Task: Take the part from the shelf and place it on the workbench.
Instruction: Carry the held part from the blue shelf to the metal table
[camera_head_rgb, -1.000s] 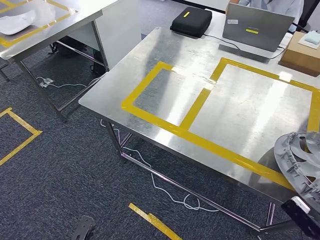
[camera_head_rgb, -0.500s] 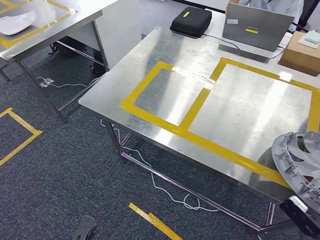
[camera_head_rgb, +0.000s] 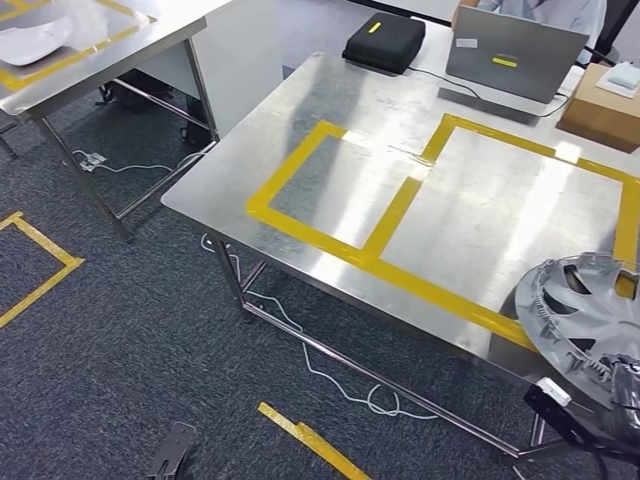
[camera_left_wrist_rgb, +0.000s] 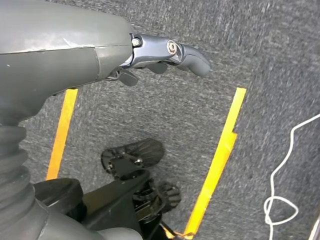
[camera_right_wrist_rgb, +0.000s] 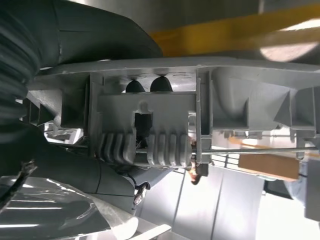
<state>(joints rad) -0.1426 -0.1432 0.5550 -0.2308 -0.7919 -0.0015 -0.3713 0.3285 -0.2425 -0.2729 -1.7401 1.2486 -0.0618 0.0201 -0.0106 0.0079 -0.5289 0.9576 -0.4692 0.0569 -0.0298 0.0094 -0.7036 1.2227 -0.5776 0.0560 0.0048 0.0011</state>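
Your grey plastic part (camera_head_rgb: 585, 315), a round wheel-cover disc with a ribbed rim and spoke-like cut-outs, hangs tilted over the near right corner of the steel workbench (camera_head_rgb: 226, 180), overlapping the yellow tape line. From the right wrist, you see its underside (camera_right_wrist_rgb: 196, 115) close up: moulded ribs, clips and a thin wire ring.

Steel workbench (camera_head_rgb: 317, 110), top marked with yellow tape (camera_head_rgb: 377, 245) in two joined rectangles. Far edge: black case (camera_head_rgb: 383, 40), laptop (camera_head_rgb: 515, 55), cardboard box (camera_head_rgb: 604, 105). Second steel table (camera_head_rgb: 113, 50) far left, white object (camera_head_rgb: 34, 40) on it. Carpet floor (camera_head_rgb: 113, 350): white cable (camera_head_rgb: 332, 380), yellow tape strips (camera_head_rgb: 309, 440).
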